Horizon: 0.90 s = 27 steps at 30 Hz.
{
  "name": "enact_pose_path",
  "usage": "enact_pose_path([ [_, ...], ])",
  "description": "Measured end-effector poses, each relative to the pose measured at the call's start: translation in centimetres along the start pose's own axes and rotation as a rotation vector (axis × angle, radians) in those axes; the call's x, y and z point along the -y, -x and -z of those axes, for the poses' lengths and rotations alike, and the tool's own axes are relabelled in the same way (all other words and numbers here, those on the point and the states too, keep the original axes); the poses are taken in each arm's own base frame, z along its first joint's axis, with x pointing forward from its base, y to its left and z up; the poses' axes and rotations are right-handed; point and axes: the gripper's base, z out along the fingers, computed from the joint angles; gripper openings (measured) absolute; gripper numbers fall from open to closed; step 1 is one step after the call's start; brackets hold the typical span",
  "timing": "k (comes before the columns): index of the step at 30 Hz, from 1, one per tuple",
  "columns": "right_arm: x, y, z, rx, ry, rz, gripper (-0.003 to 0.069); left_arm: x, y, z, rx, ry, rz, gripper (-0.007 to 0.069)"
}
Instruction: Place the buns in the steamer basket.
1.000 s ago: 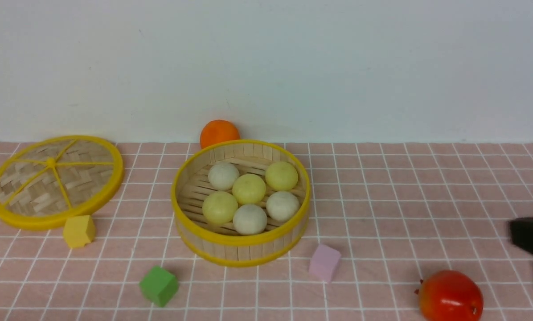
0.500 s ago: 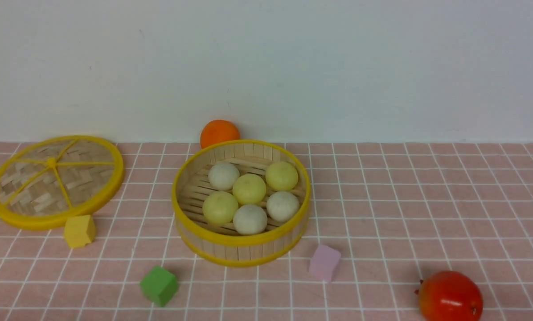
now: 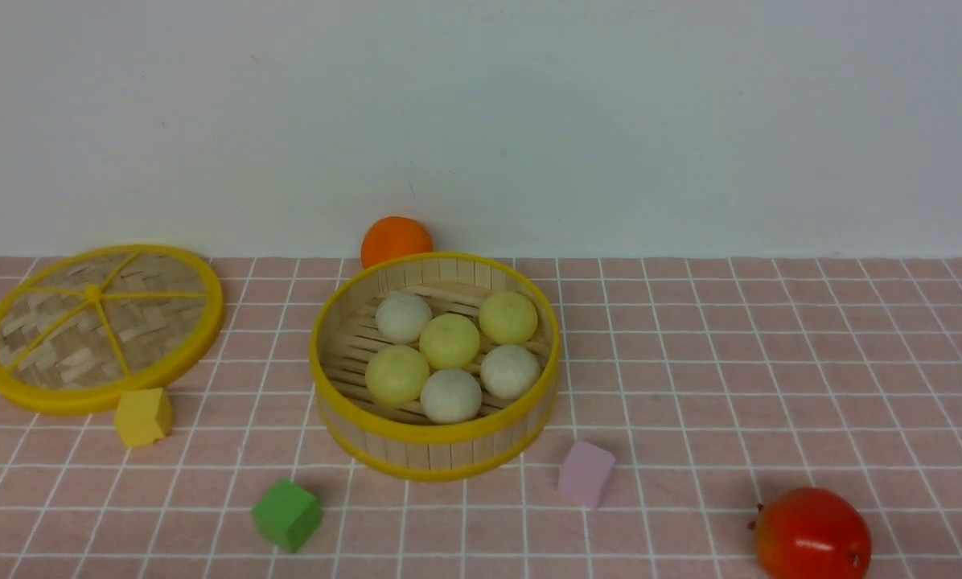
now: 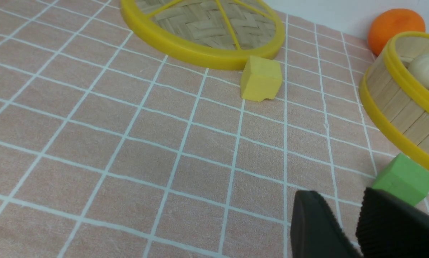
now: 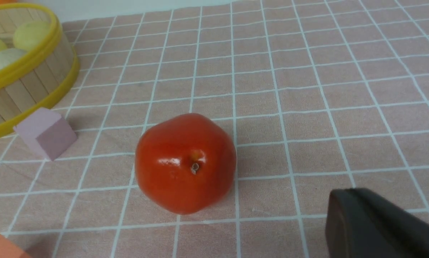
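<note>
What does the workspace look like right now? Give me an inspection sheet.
Surface: pink checked tablecloth, flat.
Job's things: six buns, three yellow and three white, all inside the steamer basket.
Clutter: woven lid, orange, red fruit, yellow cube, green cube, pink cube; an orange block corner shows in the right wrist view.
Grippers: left gripper part open, empty; right gripper shut, empty.
Cables: nothing seen.
Surroundings: plain white wall.
</note>
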Motion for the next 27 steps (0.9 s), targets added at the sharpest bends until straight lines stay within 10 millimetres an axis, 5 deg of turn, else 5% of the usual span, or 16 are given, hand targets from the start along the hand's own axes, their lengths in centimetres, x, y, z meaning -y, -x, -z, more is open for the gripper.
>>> enact_pose_path([
  [27,0.0,-0.01,-0.01,0.002,0.0,-0.001,0.0048,0.0,0.0,0.0,0.0,0.0,0.0,0.0239],
])
